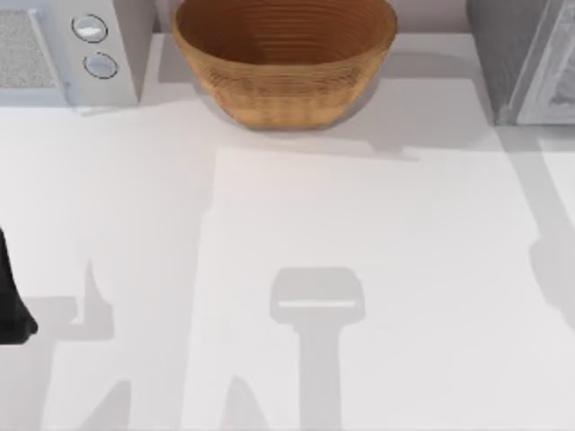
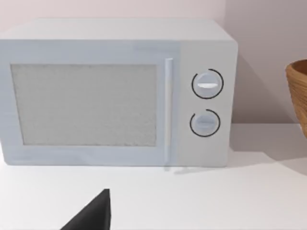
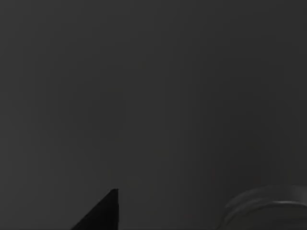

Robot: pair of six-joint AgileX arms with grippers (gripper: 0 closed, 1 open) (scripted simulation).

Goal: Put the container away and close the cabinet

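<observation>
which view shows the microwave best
The left wrist view: the microwave is seen whole from the front, with door, handle and both dials. The top view catches just its corner with the dials at the table's far left. The right wrist view is dark.

- Dark throughout.
- Black wedge, a fingertip [image 3: 98, 213] of the right gripper, at the lower edge.
- Pale rounded silver-grey rim [image 3: 268, 203] in the lower corner, cut off by the edge; what it belongs to cannot be told.
</observation>
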